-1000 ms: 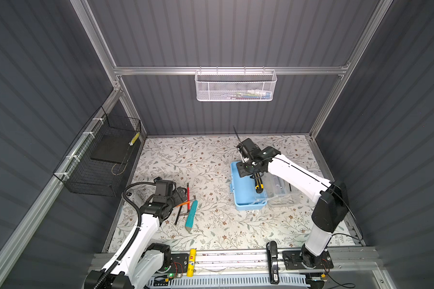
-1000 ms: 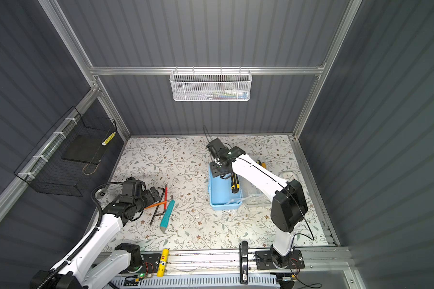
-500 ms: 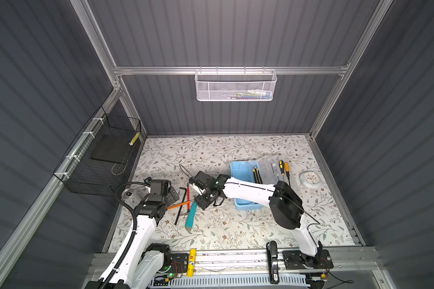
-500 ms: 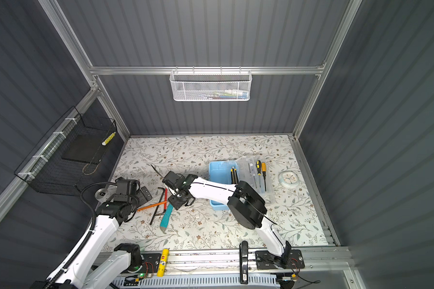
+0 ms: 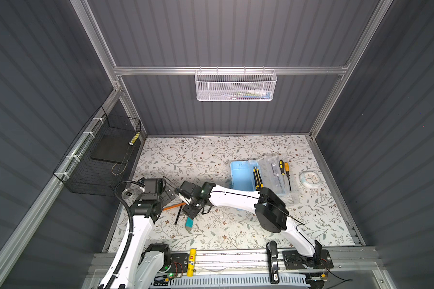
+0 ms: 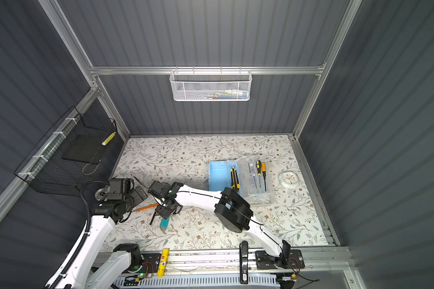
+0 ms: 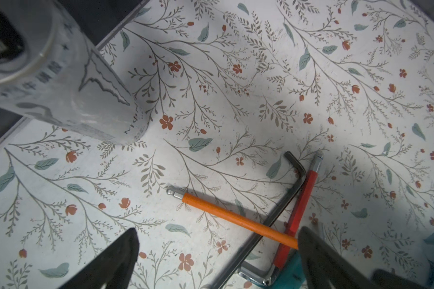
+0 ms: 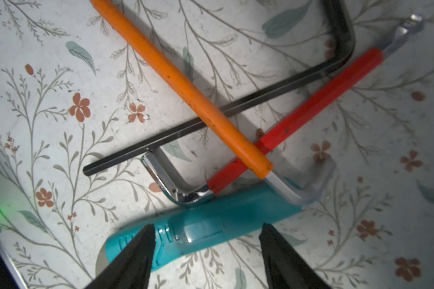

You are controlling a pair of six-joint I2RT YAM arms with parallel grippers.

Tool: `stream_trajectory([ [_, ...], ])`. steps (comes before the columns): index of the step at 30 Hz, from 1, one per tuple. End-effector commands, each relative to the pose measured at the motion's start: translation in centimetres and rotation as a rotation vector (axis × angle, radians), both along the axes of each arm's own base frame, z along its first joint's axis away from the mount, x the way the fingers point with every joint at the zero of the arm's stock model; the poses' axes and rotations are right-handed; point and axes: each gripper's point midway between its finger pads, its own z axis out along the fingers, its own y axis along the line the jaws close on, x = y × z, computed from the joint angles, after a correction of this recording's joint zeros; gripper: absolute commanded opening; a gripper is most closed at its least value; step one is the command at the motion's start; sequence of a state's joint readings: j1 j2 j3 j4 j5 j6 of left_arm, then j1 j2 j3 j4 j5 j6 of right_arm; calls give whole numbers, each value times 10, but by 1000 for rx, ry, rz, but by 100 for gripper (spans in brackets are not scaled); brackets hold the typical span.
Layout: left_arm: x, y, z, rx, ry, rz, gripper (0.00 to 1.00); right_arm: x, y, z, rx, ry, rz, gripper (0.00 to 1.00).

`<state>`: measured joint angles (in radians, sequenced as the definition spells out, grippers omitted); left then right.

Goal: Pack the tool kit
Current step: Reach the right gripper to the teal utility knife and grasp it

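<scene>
The light-blue tool kit box (image 5: 242, 179) lies open at mid right, with a yellow-black utility knife (image 5: 258, 178) inside. Its clear lid (image 5: 276, 182) carries two yellow-black screwdrivers (image 5: 285, 170). At front left lie crossed hex keys: orange (image 8: 181, 85), red (image 8: 311, 105) and black (image 8: 236, 110), beside a teal tool (image 8: 211, 225). My right gripper (image 8: 206, 250) reaches across the middle and hovers open over the teal tool (image 5: 189, 222), fingers spread along its length, gripping nothing. My left gripper (image 7: 217, 250) is open and empty just left of the orange key (image 7: 236, 217).
A silver can (image 7: 48, 75) stands at the left edge behind my left gripper (image 5: 167, 196). A round white clock (image 5: 310, 179) lies right of the lid. A black wire basket (image 5: 100, 160) hangs on the left wall and a white mesh basket (image 5: 236, 86) on the back wall.
My right arm left the utility knife in the box and swung left to the hex keys, jaws widening. The left gripper drew back slightly and stayed open.
</scene>
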<state>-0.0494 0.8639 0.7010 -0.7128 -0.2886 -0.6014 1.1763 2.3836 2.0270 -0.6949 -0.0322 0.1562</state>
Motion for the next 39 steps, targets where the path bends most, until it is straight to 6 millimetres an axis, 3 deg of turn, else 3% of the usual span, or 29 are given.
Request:
stream_trajectory([
  [1,1,6,14,17,-9,12,99,-3,-8,-16,-92,7,-3,69],
  [5,-2,7,19,23,-20,16,100,-7,-10,-27,-162,-24,15,70],
  [9,-2,6,22,15,-30,12,99,-12,-26,-30,-223,-38,6,70],
  [20,5,-9,8,-54,-38,-42,99,3,-73,-13,-284,-127,-40,70],
  [26,9,-18,-11,-97,-26,-76,99,-12,-75,-14,-166,35,-51,71],
  [39,15,-22,-17,-104,-32,-103,99,-20,-88,-39,-262,67,14,61],
])
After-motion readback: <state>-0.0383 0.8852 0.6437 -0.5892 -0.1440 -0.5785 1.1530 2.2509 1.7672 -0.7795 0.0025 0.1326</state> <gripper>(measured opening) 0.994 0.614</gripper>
